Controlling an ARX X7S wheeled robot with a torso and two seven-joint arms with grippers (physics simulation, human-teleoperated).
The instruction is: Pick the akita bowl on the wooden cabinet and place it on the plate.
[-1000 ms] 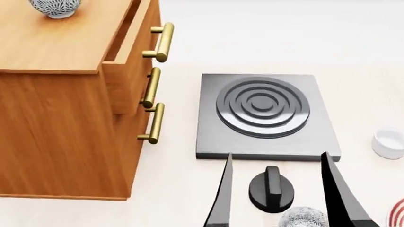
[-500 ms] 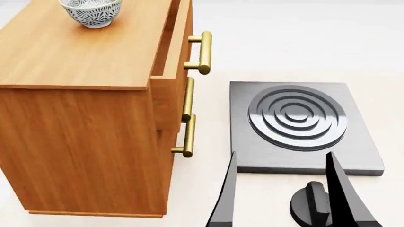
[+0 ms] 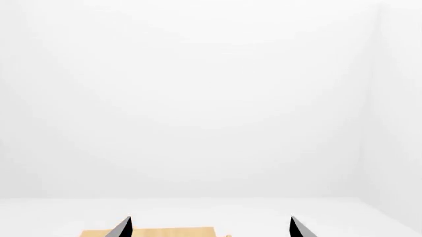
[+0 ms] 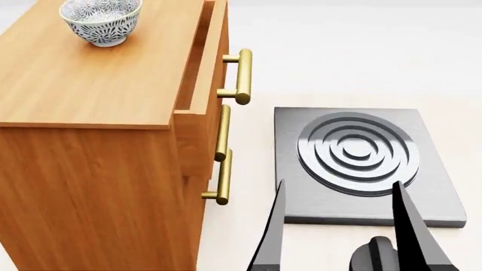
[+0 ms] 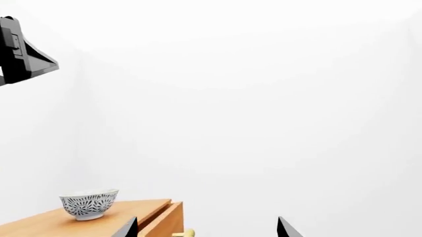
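The akita bowl (image 4: 100, 21), white with a dark net pattern, stands upright on the wooden cabinet (image 4: 98, 79) near its far left. The right wrist view also shows the akita bowl (image 5: 89, 203) on the wooden cabinet (image 5: 39, 224), off to one side of my right gripper (image 5: 205, 228). In the head view my right gripper (image 4: 338, 183) is open and empty, low beside the cabinet front and far from the bowl. My left gripper (image 3: 209, 228) is open too, with a strip of the wooden cabinet (image 3: 165, 232) top showing beyond it. The plate is out of view.
The cabinet's top drawer stands slightly open, with brass handles (image 4: 242, 76) on its front. A grey stove plate (image 4: 301, 197) with raised rings lies to the cabinet's right. A black knob (image 4: 373, 255) sits at the near edge. A black arm part (image 5: 20, 54) hangs high in the right wrist view.
The head view has swung left and up over the cabinet. The bowl now shows whole, and the knob has slid to the bottom edge. The white cup has left the view.
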